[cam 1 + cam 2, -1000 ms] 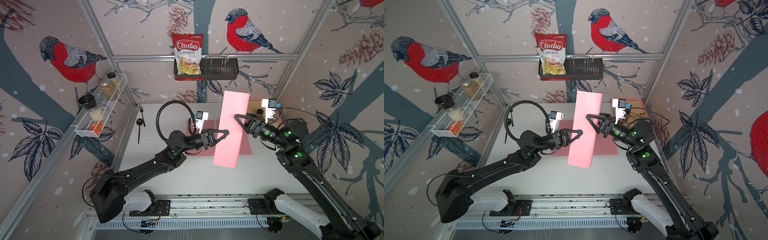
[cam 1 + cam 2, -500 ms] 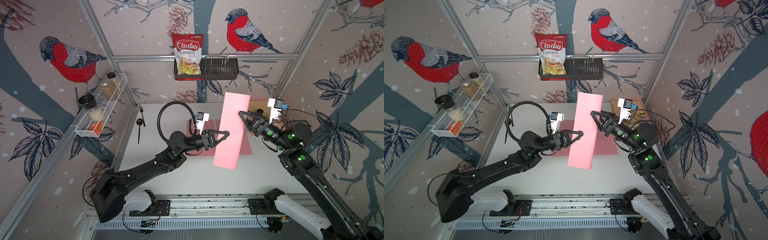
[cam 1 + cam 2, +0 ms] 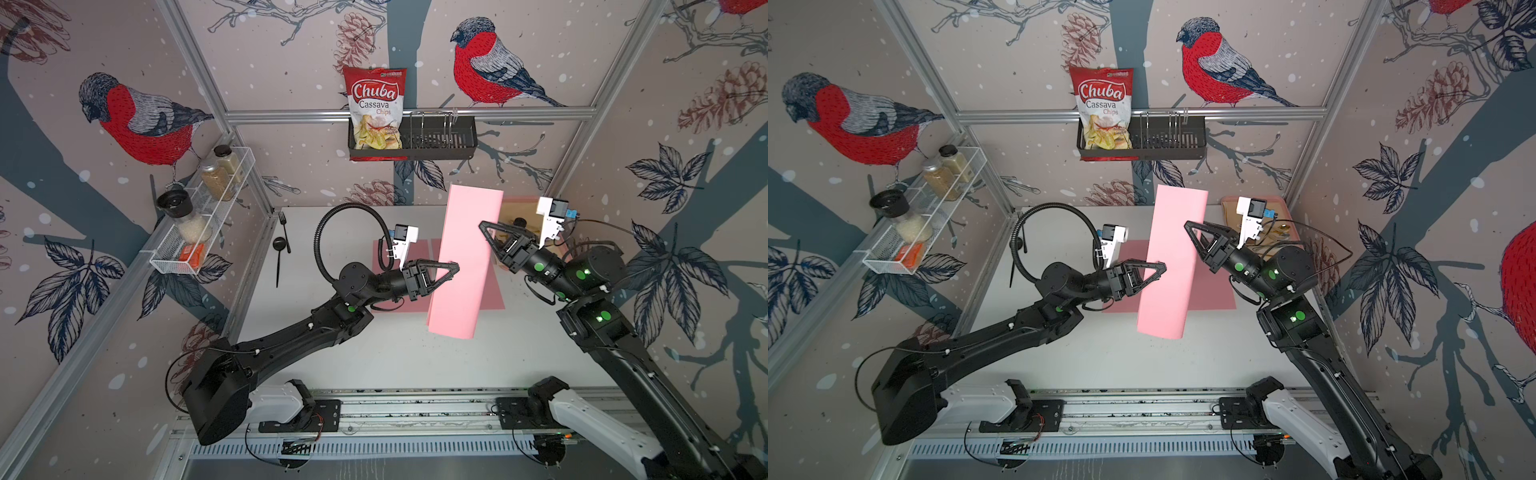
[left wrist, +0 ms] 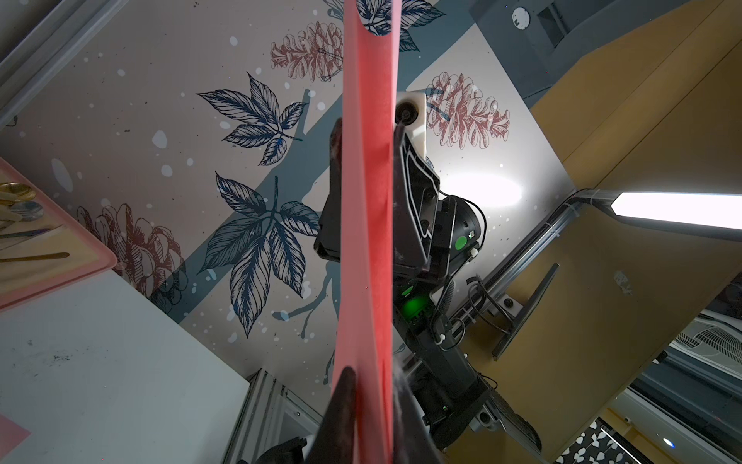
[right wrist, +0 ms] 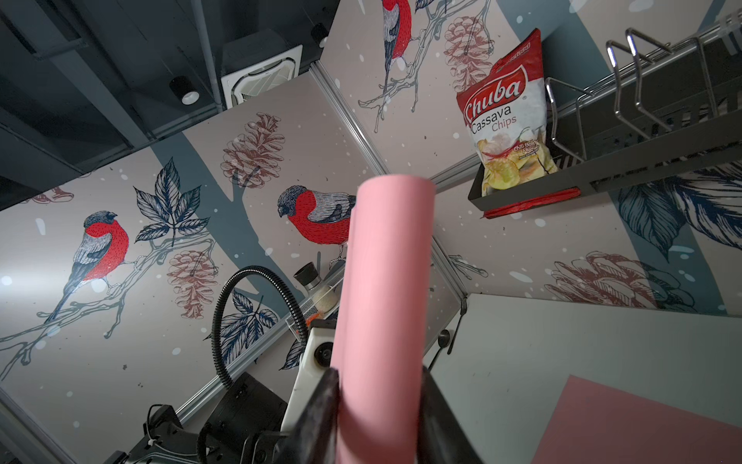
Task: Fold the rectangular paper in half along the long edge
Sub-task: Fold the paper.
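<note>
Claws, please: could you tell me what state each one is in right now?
Left claw: closed on the pink paper, at its edge.
Right claw: around the pink paper; grip cannot be told.

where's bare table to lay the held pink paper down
Free: table front, between the flat pink sheet and the rail; also the strip between spoon and sheet. Crowded: back right, around the tray and right arm.

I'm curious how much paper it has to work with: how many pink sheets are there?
2. The raised sheet is held up in the air; the flat sheet lies on the table below it. More could hide under that one.
</note>
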{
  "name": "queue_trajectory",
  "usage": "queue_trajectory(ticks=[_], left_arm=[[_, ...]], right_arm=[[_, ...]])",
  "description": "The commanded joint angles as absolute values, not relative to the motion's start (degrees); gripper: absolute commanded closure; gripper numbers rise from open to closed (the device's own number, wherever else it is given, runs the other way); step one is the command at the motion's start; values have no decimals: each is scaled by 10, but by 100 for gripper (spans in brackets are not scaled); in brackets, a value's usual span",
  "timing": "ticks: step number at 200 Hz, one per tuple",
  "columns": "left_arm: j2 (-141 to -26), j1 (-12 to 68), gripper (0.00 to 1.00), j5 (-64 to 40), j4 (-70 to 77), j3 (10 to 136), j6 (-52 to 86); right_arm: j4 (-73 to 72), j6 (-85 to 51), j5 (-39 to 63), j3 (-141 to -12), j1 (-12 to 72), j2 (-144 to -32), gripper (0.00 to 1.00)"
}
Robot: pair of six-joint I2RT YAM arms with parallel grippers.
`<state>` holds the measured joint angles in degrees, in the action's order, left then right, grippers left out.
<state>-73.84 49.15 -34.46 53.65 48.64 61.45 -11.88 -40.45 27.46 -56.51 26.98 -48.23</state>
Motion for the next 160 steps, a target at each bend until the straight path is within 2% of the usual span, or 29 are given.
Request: queue_trajectory(ticks=[1,39,90,139,147,160], left_arm=[[-739,493,80,-347,571,487,614],[-739,493,79,-348,570,488,613],[-739,493,88,-351,570,488,613],[-737,493,91,-352,575,487,614],[-737,493,92,-351,577,488,615],[-737,493,94,-350,584,488,618]], right_arm=[[-140,-402,268,-563,271,-481,68],[-145,-402,269,-562,271,-483,69],[-145,-401,262,-563,271,-482,71],[-147,-403,261,-564,271,-481,71],[-145,-402,262,-565,271,-480,70],[-144,-402,264,-566,271,-478,63]])
